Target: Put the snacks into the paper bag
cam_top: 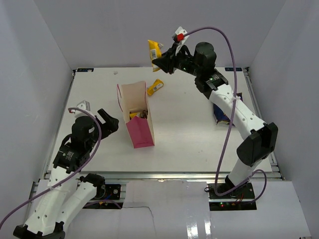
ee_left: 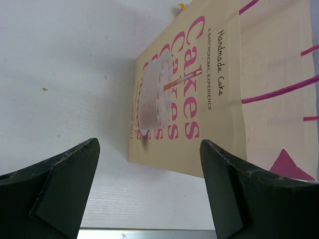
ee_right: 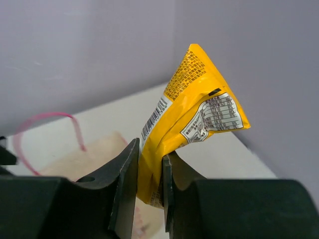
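Right claw [ee_right: 149,167] is clamped narrow on a yellow bar [ee_right: 194,107]. It grips the lower end, and the rest of the wrapper sticks up past the fingers. In the top view we see it lifted clear of the tabletop [cam_top: 189,139], at about 1 o'clock from the paper bag [cam_top: 141,133].

The paper bag is upright near tabletop centre-left with its mouth open. We can make out yellow and dark wrappers [cam_top: 138,115] inside, but we can't tell how many.

Left claw [ee_left: 149,145] is spread wide with nothing between the fingers. It sits well above the tabletop at 9 o'clock of the bag, facing its printed side, near but not touching.

A second yellow bar [cam_top: 156,88] lies on the tabletop at 1 o'clock of the bag, just beyond it.

The chip bag [cam_top: 220,114] is at 3 o'clock, well apart from the bag and partly hidden behind the right arm [cam_top: 244,119].
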Motion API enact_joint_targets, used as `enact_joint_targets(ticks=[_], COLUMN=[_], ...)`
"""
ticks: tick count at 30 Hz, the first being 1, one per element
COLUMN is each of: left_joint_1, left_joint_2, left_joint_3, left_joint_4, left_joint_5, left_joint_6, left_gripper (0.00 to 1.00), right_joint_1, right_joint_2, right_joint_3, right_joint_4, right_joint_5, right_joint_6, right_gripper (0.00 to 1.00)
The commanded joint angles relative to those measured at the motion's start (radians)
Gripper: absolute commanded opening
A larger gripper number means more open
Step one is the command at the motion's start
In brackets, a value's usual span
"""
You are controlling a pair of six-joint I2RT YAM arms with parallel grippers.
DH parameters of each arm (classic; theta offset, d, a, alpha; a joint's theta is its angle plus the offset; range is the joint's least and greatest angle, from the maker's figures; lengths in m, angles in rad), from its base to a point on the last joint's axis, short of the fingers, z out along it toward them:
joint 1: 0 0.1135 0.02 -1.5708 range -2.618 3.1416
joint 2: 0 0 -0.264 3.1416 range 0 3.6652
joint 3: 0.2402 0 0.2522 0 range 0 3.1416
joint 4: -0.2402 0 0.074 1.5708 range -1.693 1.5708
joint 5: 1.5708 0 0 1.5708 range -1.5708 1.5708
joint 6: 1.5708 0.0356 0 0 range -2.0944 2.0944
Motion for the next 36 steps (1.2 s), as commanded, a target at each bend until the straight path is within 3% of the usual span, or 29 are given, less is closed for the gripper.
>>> enact_joint_targets(ticks=[1, 4, 12, 15, 19, 22, 30, 33, 36], left_joint_1=[-0.001, -0.001, -0.001, -0.001, -0.001, -0.001, -0.001, -0.001, -0.001], left_joint_2=[-0.025, -0.056, -0.168, -0.201, -0.202, -0.177, -0.169, -0.172, -0.154], left_joint_3=[-0.007, -0.012, -0.023, -0.03, -0.032, -0.018, -0.006, 0.017, 0.09], left_joint_4=[0.024, 0.021, -0.031, -0.048, -0.049, -0.046, -0.042, -0.039, -0.036], left_joint_5=[0.002, 0.007, -0.007, -0.015, -0.013, -0.012, -0.004, 0.004, 0.027], left_joint_6=[0.009, 0.011, -0.028, -0.04, -0.043, -0.037, -0.028, -0.018, 0.031], left_gripper=[0.93, 0.92, 0.92, 0.92, 0.92, 0.92, 0.92, 0.92, 0.92], right_joint_1=[0.107, 0.225, 0.327, 0.345, 0.364, 0.368, 0.342, 0.286, 0.116], right_joint_2=[-0.016, -0.013, -0.004, -0.024, -0.042, -0.053, -0.061, -0.062, -0.084], right_joint_3=[0.077, 0.114, 0.062, 0.007, -0.034, -0.018, 0.091, 0.088, 0.005], right_joint_4=[-0.014, -0.031, -0.038, -0.037, -0.037, -0.038, -0.052, -0.071, -0.097], right_joint_5=[-0.124, -0.058, 0.195, 0.218, 0.227, 0.226, 0.26, 0.26, 0.14], right_joint_6=[-0.022, -0.025, -0.023, -0.058, -0.112, -0.121, -0.132, -0.16, -0.194], right_gripper=[0.1, 0.11, 0.17, 0.23, 0.48, 0.57, 0.59, 0.62, 0.63])
